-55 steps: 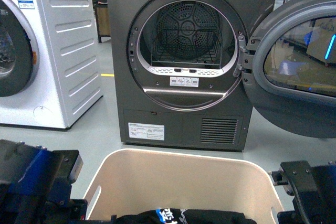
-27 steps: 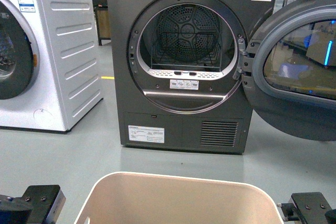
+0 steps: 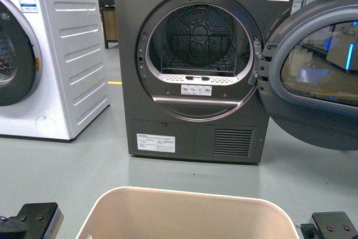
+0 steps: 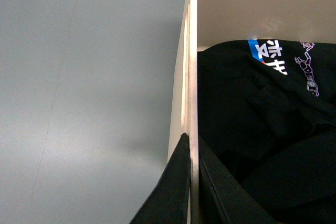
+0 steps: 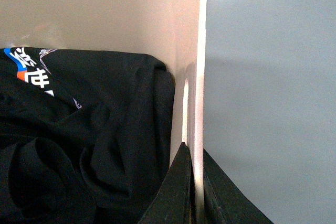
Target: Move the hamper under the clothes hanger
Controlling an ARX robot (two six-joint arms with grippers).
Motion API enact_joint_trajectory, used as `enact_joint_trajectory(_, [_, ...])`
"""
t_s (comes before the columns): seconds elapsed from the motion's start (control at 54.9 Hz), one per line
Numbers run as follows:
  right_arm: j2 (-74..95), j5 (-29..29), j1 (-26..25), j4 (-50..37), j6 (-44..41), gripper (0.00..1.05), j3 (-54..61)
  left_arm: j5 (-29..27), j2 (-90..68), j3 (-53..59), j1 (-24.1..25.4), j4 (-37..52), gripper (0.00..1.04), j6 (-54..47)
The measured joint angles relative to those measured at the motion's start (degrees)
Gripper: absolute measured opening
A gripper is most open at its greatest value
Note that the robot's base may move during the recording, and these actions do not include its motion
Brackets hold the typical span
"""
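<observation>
The beige hamper (image 3: 190, 198) shows at the bottom of the front view, only its far rim and inner wall in sight. My left gripper (image 4: 192, 145) is shut on its left wall (image 4: 193, 51), one finger outside and one inside. My right gripper (image 5: 195, 153) is shut on its right wall (image 5: 200, 51) the same way. Black clothes with a blue and white print (image 4: 268, 129) lie inside the hamper and also show in the right wrist view (image 5: 79, 140). Parts of both arms (image 3: 33, 219) sit at the bottom corners of the front view. The clothes hanger is out of view.
A dark grey dryer (image 3: 198, 65) stands straight ahead, its round door (image 3: 313, 76) swung open to the right. A white washing machine (image 3: 50, 54) stands at the left. Grey floor (image 3: 84, 166) lies between the hamper and the machines.
The hamper and both arms have dropped lower in the front view. The black clothes no longer show in the front view.
</observation>
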State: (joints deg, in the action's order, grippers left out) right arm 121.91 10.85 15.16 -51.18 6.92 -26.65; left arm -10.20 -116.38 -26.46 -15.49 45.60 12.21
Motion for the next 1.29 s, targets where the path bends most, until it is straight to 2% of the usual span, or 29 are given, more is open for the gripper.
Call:
enact_joint_trajectory(0.838, [0.00, -0.94, 1.18, -0.52, 0.00, 0.03, -0.24, -1.42, 0.44, 1.22, 0.72, 0.85, 0.04, -0.04])
enact_joint_trajectory(1.293, [-0.04, 0.07, 0.31, -0.61, 0.02, 0.03, 0.04, -0.35, 0.68, 0.90, 0.07, 0.94, 0.04, -0.09])
